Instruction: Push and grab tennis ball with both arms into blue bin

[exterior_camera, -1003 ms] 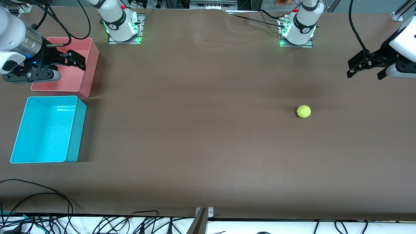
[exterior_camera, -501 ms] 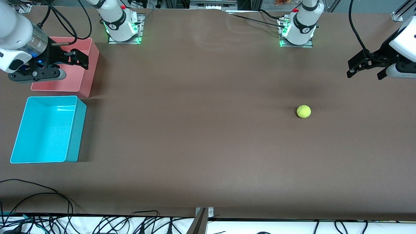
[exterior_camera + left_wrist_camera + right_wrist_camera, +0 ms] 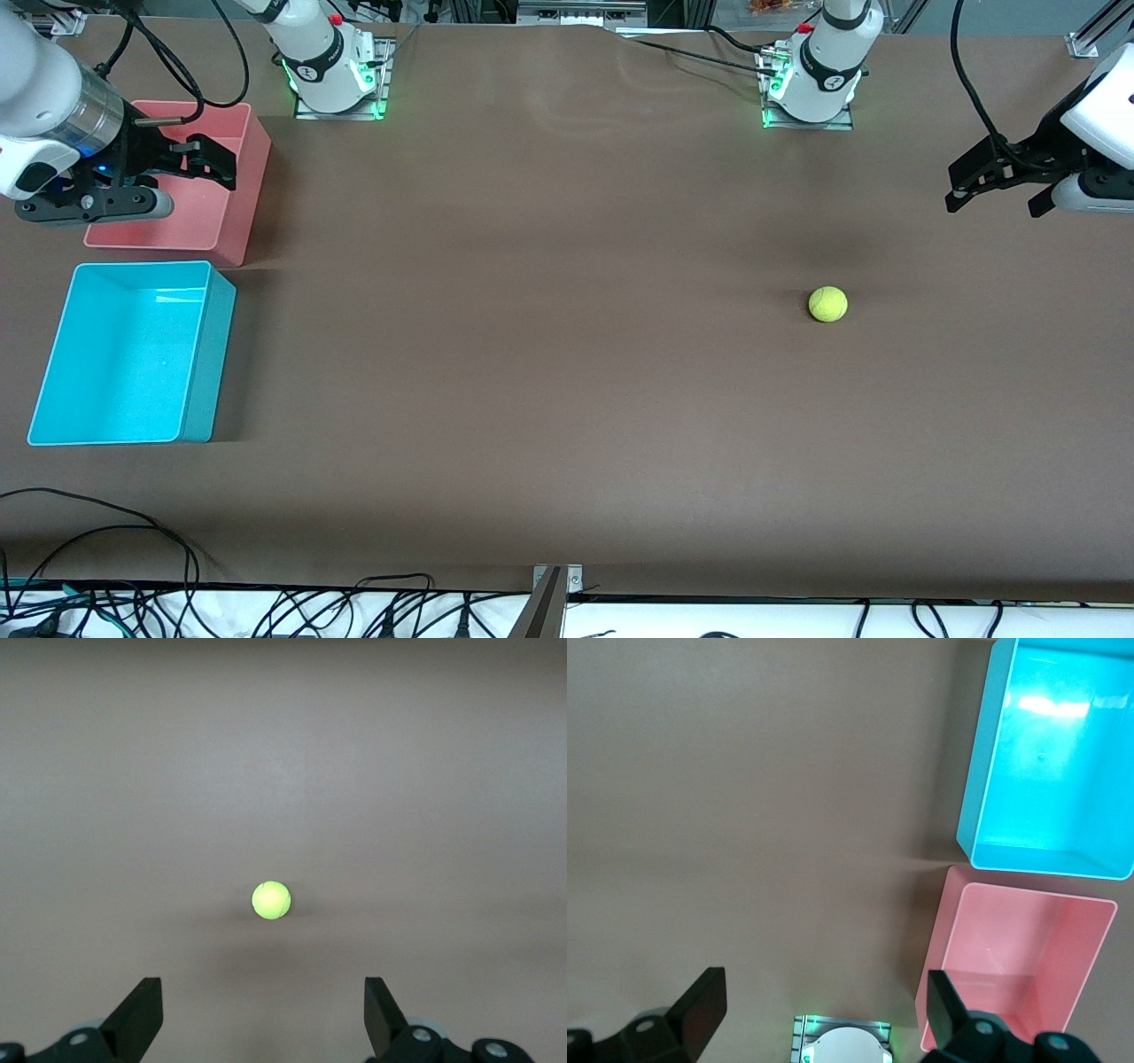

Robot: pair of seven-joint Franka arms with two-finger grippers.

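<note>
So the small fuzzy yellow-green tennis ball (image 3: 827, 304) is just sitting by itself on the brown table (image 3: 549, 372), out toward the left arm's end and well apart from everything else. If you picture the tabletop as a clock seen from the front camera, with 12 at the robot bases, the ball's at roughly 3 o'clock from the middle.

The bright cyan-blue rectangular plastic bin (image 3: 133, 353) is way over at the right arm's end, around 9 o'clock, open top and nothing in it. Just beside it, at its 12 o'clock and farther from the front camera, is a pink plastic bin (image 3: 190, 182) of about the same size, with only a narrow strip of table between them.

The left gripper (image 3: 997, 182) hangs in the air over the left arm's end of the table, jaws spread wide with nothing between them. In its wrist camera the ball (image 3: 271, 900) sits out ahead, lined up between the two black fingertips (image 3: 142, 1014) but clearly not touching them.

The right gripper (image 3: 213, 159) hovers over the pink bin, its jaws spread too and holding nothing. Its wrist camera looks down on both bins side by side, plus the green-lit white base (image 3: 842, 1043) of its own arm.
</note>
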